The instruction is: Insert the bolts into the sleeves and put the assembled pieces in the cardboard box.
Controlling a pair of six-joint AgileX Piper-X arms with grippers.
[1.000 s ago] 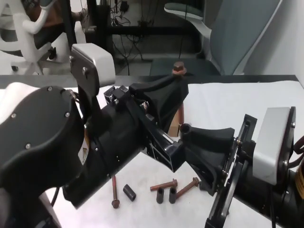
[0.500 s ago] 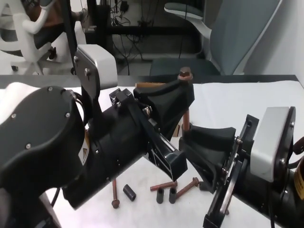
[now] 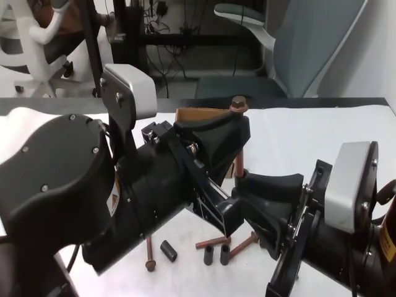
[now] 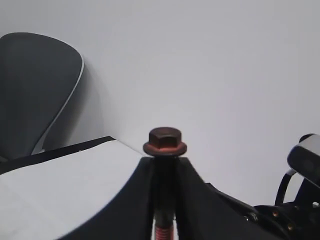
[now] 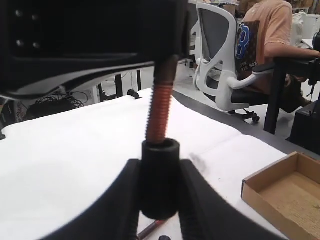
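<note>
Right wrist view: insertion step; left gripper (image 4: 164, 170) clenched on bolt (image 5: 159, 112), threaded tip at mouth of sleeve (image 5: 160, 177) grasped by right gripper (image 5: 160, 187) above bench (image 5: 60, 165). Next: align axes, push bolt through, cardboard box (image 5: 292, 192) later

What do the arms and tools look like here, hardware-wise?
Both arms have glossy black housings; left arm bears an orange warning label. Silver-grey caps sit near the wrists. The left tool and right tool are matte black with curved fingers.
</note>
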